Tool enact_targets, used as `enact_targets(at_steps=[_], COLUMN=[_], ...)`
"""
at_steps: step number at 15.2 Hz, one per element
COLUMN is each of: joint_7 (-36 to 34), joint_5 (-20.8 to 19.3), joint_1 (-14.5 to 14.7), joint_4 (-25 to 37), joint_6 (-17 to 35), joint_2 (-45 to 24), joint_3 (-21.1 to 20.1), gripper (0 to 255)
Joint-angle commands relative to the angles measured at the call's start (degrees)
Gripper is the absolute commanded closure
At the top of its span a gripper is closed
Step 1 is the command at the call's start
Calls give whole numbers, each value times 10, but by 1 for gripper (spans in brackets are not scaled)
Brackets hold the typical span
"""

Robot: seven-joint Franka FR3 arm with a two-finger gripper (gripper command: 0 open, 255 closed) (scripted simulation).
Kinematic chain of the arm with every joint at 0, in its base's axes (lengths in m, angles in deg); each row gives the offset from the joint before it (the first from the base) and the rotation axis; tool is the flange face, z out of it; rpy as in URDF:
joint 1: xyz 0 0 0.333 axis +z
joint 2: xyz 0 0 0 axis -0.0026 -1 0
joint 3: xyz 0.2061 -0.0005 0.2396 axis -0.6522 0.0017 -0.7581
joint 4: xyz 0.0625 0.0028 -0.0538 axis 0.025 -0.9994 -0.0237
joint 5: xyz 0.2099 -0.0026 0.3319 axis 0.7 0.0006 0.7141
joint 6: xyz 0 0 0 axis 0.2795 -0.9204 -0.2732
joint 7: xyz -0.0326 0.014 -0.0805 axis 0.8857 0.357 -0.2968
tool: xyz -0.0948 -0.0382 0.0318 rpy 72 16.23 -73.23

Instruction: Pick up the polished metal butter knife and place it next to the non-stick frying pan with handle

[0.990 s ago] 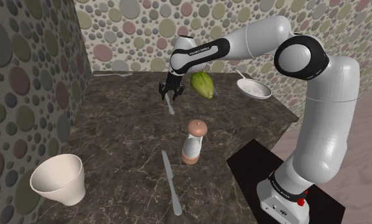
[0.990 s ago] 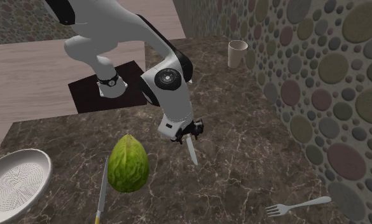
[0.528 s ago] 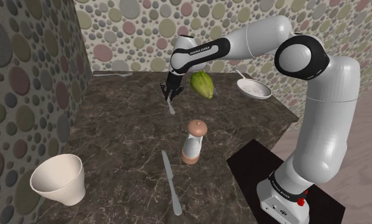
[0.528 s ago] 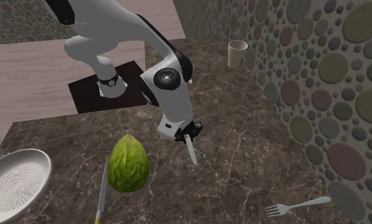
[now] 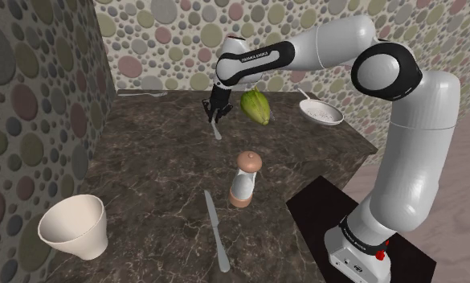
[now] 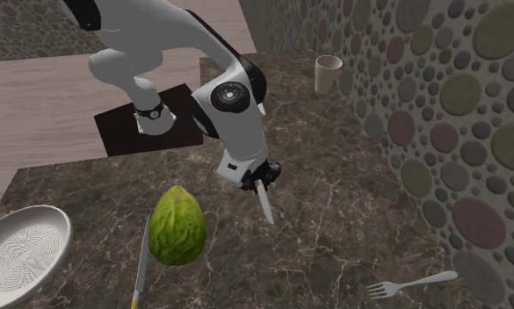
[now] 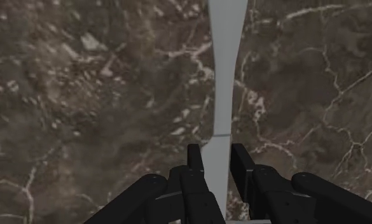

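Grey butter knife [image 5: 216,127] [image 6: 264,204] [image 7: 224,83]: held near its middle and roughly level, with an end sticking out on each side of the gripper. It is just to the shoulder view's left of the green fruit and apart from it. I cannot tell whether its tip touches the surface.
Gripper [image 5: 214,112] [image 6: 259,180] [image 7: 217,156]: black, with the jaws clamped on the knife, one finger on each narrow edge.
Green fruit [image 5: 256,106] [image 6: 177,226]: ribbed and pointed, lying on the countertop.
Frying pan [image 5: 322,113] [image 6: 22,255]: pale with a dotted inside, on the far side of the fruit from the gripper and near it.
Countertop [image 5: 153,169] [image 6: 334,202] [image 7: 82,95]: dark brown marble with pale veins.
Second knife [image 6: 141,259]: flat on the marble, just beside the fruit on the pan's side.
Pepper mill [image 5: 245,178]: upright, nearer the shoulder camera than the fruit.
Fork [image 6: 413,285]: well apart from the fruit, beyond the gripper, near the spotted wall.
White cup [image 5: 72,227] [image 6: 328,74]: far from the fruit.
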Motion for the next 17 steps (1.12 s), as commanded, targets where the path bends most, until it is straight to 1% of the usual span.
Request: enact_targets(at_steps=[1, 16, 17], joint_7=[-2, -12, 1], joint_5=[0, 0, 4], joint_1=[0, -1, -10], joint_4=[6, 74, 59], joint_6=[-12, -111, -109], joint_2=[5, 38, 49], joint_3=[0, -2, 1], gripper=[255, 255, 255])
